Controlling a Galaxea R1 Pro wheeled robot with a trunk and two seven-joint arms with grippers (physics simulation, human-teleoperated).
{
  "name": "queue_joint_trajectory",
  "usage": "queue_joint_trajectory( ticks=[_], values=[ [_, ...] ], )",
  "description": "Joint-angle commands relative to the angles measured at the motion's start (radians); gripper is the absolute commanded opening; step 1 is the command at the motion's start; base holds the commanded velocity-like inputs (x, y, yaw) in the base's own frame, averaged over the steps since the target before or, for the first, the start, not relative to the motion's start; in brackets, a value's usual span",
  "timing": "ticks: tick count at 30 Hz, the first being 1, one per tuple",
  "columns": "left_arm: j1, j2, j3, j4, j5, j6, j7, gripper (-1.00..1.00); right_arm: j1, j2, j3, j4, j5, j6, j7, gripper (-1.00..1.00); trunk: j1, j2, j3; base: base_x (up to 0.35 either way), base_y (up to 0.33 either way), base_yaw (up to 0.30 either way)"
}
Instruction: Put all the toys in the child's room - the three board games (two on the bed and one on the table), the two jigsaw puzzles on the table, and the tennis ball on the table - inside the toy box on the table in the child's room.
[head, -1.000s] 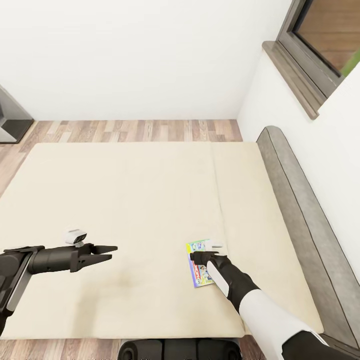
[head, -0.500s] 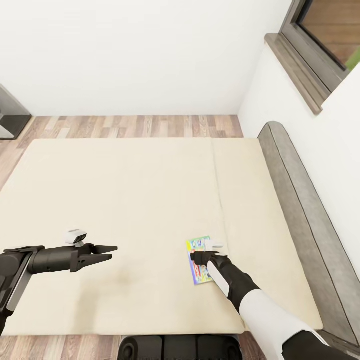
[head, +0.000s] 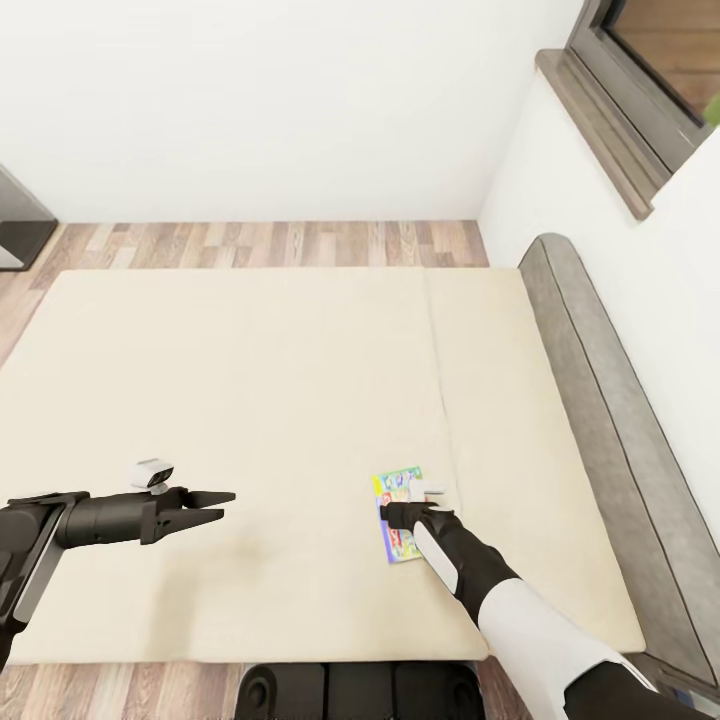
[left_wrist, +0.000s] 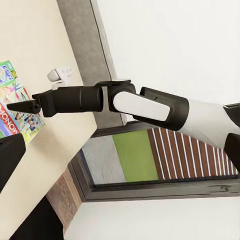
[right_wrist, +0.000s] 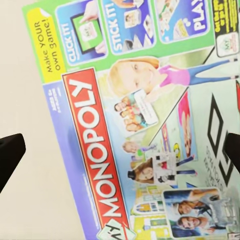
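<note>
i'm looking down over the bed (head: 250, 400) now, and my right gripper (head: 398, 515) is hanging right over the board game (head: 400, 520), a monopoly box lying flat on the cream cover near the bed's near edge. in the right wrist view the board game (right_wrist: 145, 120) is spreading out directly under the pincer, with one dark fingertip (right_wrist: 10, 155) out over bare cover beside the box and the other fingertip (right_wrist: 232, 150) over the box's far side, so the jaws are standing wide and straddling most of the lid. i can't tell whether they're touching it.

my left gripper (head: 215, 506) is hovering well apart from the game, out over bare cover, fingers parted wide and holding nothing. from the left wrist view i'm seeing the right arm (left_wrist: 125, 102) reaching across, its tip at the edge of the board game (left_wrist: 15, 107).

beyond the right pincer the grey headboard (head: 600, 400) is running along the bed's side, with the white wall (head: 640, 250) and the window sill (head: 595, 125) behind it. wood floor (head: 270, 243) is showing past the bed's far edge, and a dark piece of furniture (head: 15, 225) is sitting at the far left. nothing is lying between the pincer and the box.
</note>
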Motion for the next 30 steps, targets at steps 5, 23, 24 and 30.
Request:
queue_joint_trajectory(
  ticks=[5,23,24,30],
  values=[
    [0.0,0.0,0.0,0.0,0.0,0.011,-0.004,1.0,-0.001,0.0,0.007,-0.003,0.0,0.003,-0.01,1.0,0.0,-0.002,-0.009,0.0,0.0,0.0],
    [0.0,0.0,0.0,0.0,-0.001,0.01,-0.004,1.0,0.0,0.006,0.006,-0.006,0.023,0.003,-0.019,1.0,0.0,-0.002,-0.032,0.0,0.0,0.0],
    [0.0,0.0,0.0,0.0,-0.001,0.01,-0.004,1.0,-0.001,0.006,0.006,-0.006,0.023,0.003,-0.019,1.0,0.0,-0.002,-0.032,0.0,0.0,0.0],
    [0.0,0.0,0.0,0.0,0.0,0.011,-0.004,1.0,-0.001,0.009,0.006,-0.006,0.023,0.004,-0.031,1.0,0.0,-0.002,-0.032,0.0,0.0,0.0]
  ],
)
